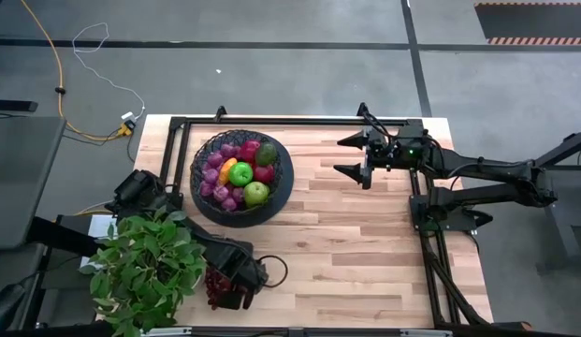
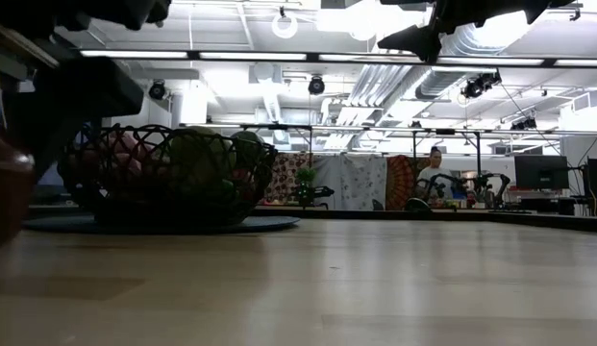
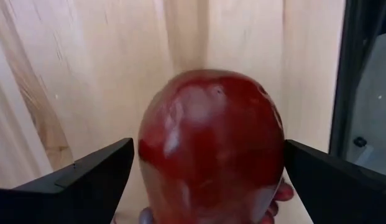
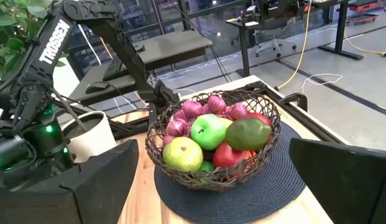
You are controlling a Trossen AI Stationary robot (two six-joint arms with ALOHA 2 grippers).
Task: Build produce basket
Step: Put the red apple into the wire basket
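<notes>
The black wire basket (image 1: 279,192) stands on a dark round mat at the table's far left. It holds green apples (image 1: 241,173), purple-red onions (image 1: 213,176), an avocado (image 1: 267,153), red fruits and an orange piece. The basket also shows in the right wrist view (image 4: 180,177) and the low view (image 2: 125,207). My left gripper (image 1: 219,292) is near the table's near left corner, open around a dark red grape bunch (image 1: 213,284). My right gripper (image 1: 341,156) is open and empty, raised to the right of the basket and facing it. My left gripper has the dark red grape bunch between its two fingers, one at each side of the large front grape (image 3: 180,149). The right finger (image 3: 317,180) meets the grape's edge. The left finger (image 3: 99,180) stands at its other edge. The low view shows the bunch (image 2: 5,192) low over the wood; I cannot tell whether it rests on it.
A leafy green potted plant (image 1: 145,267) stands at the near left corner, right beside my left arm. A black frame (image 1: 299,122) runs along the table's far edge and right side. Bare wood lies between the basket and the near edge.
</notes>
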